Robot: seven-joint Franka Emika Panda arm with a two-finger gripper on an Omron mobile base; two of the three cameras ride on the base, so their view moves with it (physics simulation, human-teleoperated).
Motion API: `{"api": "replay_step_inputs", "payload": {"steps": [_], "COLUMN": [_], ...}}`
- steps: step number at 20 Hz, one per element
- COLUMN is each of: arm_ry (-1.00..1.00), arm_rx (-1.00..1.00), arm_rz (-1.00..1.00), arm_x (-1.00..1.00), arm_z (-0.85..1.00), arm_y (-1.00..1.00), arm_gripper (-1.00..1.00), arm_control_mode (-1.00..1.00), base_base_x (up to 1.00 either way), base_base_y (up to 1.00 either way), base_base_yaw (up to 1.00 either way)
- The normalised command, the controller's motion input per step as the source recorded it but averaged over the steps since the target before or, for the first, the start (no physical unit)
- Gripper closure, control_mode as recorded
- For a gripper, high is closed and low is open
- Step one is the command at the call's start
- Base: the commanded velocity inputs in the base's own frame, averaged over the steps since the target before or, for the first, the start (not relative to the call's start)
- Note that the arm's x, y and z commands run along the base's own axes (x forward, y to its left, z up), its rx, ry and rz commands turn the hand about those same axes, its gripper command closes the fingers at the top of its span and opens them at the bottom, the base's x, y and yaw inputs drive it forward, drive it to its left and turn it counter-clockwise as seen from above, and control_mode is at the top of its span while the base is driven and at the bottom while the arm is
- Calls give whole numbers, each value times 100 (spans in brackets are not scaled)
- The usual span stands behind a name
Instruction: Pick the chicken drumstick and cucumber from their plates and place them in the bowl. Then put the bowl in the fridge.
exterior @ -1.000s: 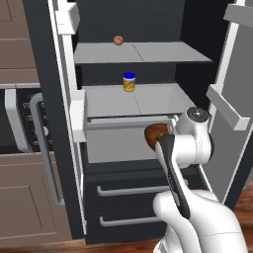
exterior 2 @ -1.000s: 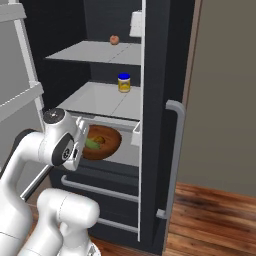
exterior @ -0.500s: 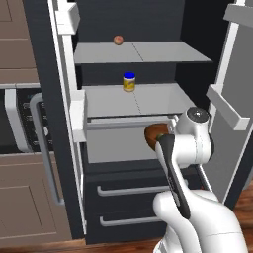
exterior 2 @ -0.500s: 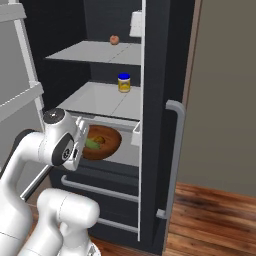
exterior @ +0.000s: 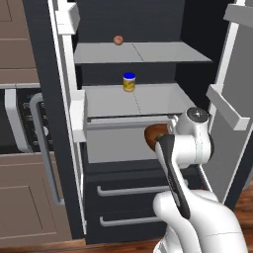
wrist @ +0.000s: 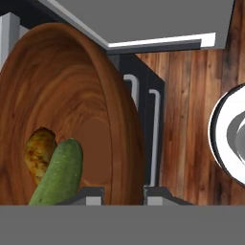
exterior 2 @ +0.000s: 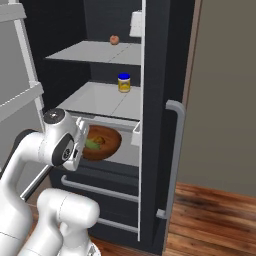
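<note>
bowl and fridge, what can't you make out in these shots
- Bowl: left base view, mostly hidden behind the white arm.
- Whether the bowl rests on a shelf: not clear in any view.
- Drumstick: hand view, its lower part covered by the cucumber and cut off at the bottom.
- Small round thing on the fridge's top shelf: too small to identify.

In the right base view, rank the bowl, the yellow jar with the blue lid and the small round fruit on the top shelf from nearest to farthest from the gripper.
1. The bowl, held at its rim by the gripper, low in the fridge.
2. The jar, on the middle shelf, above and behind the bowl.
3. The round fruit, on the top shelf, highest and deepest.
</note>
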Motion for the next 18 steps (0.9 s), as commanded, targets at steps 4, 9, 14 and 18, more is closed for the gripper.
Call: {"api": "replay_step_inputs", "payload": {"steps": [4,9,14,18], "arm_ry": [-10,-22,-7,-4], "arm_rx": [-1,0,1,0], "arm_rz": [0,3,8,17], "arm_x": [-8,-29,-2,14], "arm_z": [5,54,61,48], "arm_y": [11,7,10,19], "arm_gripper": [100,100,100,100], "arm_control_mode": [-100,-100,-100,-100], "base_base_x": [0,0,0,0], "base_base_y": [0,0,0,0], "base_base_yaw": [0,0,0,0]}}
